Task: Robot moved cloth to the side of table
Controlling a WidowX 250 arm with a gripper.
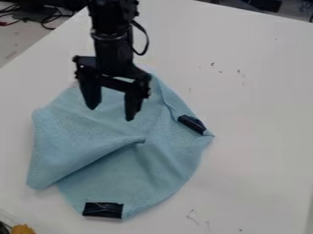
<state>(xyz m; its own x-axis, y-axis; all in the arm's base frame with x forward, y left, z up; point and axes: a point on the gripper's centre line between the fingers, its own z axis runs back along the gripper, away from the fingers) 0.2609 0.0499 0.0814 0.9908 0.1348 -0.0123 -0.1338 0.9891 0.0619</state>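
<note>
White tabletop [256, 114] under a rumpled blue cloth [128, 178]; black fingers [132, 106] hang over it, parted.

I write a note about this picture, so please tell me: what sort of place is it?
Probably a robotics lab: a black robot arm over a white table, loose cables behind.

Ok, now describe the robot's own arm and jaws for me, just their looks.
The arm is black, with chunky jointed sections and a thin pale ring around one of them. A black cable loops out from its side. The jaws are black too: two blunt, tapering prongs set on a wide crosspiece.
</note>
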